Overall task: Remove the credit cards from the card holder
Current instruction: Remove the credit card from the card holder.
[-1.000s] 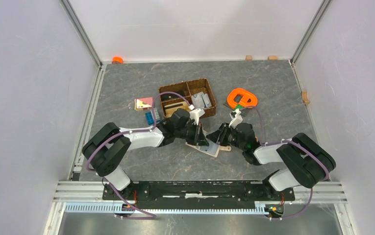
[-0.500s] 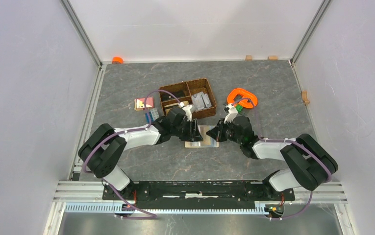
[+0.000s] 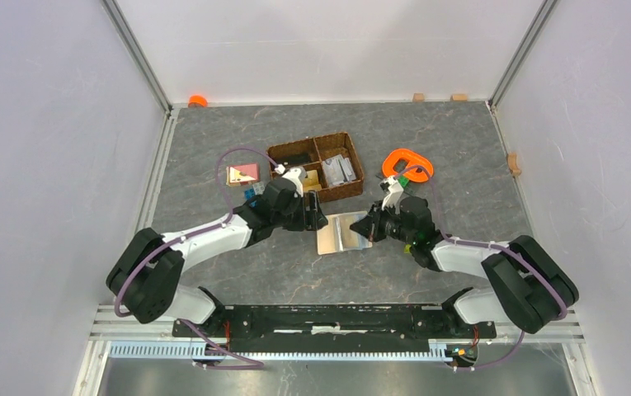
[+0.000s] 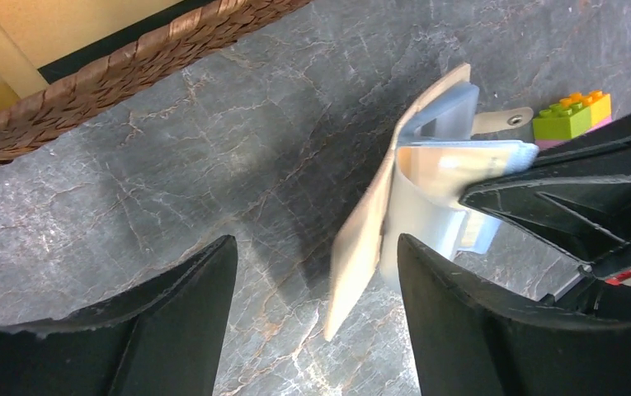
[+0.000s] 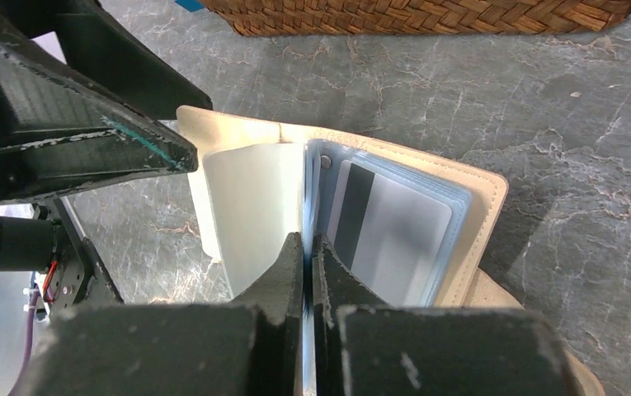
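The beige card holder (image 3: pixel 341 233) is held open above mid-table, its pale blue-grey inside up. My right gripper (image 5: pixel 307 243) is shut on a thin blue inner leaf of the card holder (image 5: pixel 246 198). Beside that leaf, a credit card (image 5: pixel 394 235) with a dark stripe sits in a clear sleeve. My left gripper (image 4: pixel 316 318) is open. The holder's beige cover (image 4: pixel 361 247) hangs free between its fingers, close to the right one. In the top view the left gripper (image 3: pixel 316 211) stands at the holder's left edge and the right gripper (image 3: pixel 369 227) at its right edge.
A brown woven divided basket (image 3: pixel 353 177) stands just behind the holder, with flat items in its compartments. An orange loop-shaped object (image 3: pixel 407 165) lies to the right and green and yellow toy bricks (image 4: pixel 572 115) nearby. A pink box (image 3: pixel 242 174) lies left of the basket.
The holder has stayed about where it was and is now held open. My left gripper opened, let go of the cover and drew back left. My right gripper shut on the inner leaf.
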Robot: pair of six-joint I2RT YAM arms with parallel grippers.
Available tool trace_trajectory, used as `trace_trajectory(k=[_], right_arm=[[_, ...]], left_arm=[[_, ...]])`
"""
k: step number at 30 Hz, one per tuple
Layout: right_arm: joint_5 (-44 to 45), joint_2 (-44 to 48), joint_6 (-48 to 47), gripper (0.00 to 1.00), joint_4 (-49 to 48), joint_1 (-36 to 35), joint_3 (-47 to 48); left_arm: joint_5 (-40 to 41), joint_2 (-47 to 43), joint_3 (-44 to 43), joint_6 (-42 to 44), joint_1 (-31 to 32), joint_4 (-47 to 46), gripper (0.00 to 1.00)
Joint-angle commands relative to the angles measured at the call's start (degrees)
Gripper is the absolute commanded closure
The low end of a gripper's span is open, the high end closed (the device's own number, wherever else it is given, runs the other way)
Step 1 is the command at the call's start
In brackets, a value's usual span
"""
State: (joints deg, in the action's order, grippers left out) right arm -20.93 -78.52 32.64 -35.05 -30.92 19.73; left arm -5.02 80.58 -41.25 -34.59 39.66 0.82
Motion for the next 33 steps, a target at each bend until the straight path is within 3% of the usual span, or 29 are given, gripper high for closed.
trace_trajectory(k=[1, 8, 9, 10, 15, 23, 31, 33], right_arm=[[-2.32, 2.98, -0.92, 1.00, -1.50, 0.77, -0.89], [-2.16, 4.57, -1.27, 1.00, -0.59, 1.04, -1.05], [-1.91, 4.78, -1.44, 1.00, -0.11, 1.03, -0.93], [-1.58, 5.02, -1.73, 1.00, 0.34, 1.03, -0.92], [-1.80, 5.47, -1.89, 1.00, -0.10, 1.03, -1.15], [-1.06, 6.04, -1.87, 1.00, -1.17, -0.01, -1.72], [0.59, 8.90, -3.80, 1.00, -0.93, -2.03, -1.72], [1.64, 10.18, -4.31, 1.00, -0.05, -2.13, -2.04]], left_arm=[[-1.35, 1.67, -0.53, 1.15, -0.28, 0.19, 0.22], [-8.77, 1.71, 0.66, 1.72, -0.20, -5.31, 0.13], [-9.29, 0.59, 1.49, 1.67, -0.15, -6.74, 0.03], [-9.80, -0.89, 2.39, 1.58, -0.20, -8.53, 0.00], [-7.17, -4.92, 4.90, 1.11, 1.02, -11.47, 0.00], [5.98, 3.16, -4.44, 4.58, 10.16, -3.60, 0.00], [12.19, 10.65, -9.60, 2.94, 10.63, 1.37, 0.00], [12.59, 11.39, -9.85, 2.81, 10.08, 2.38, 0.08]])
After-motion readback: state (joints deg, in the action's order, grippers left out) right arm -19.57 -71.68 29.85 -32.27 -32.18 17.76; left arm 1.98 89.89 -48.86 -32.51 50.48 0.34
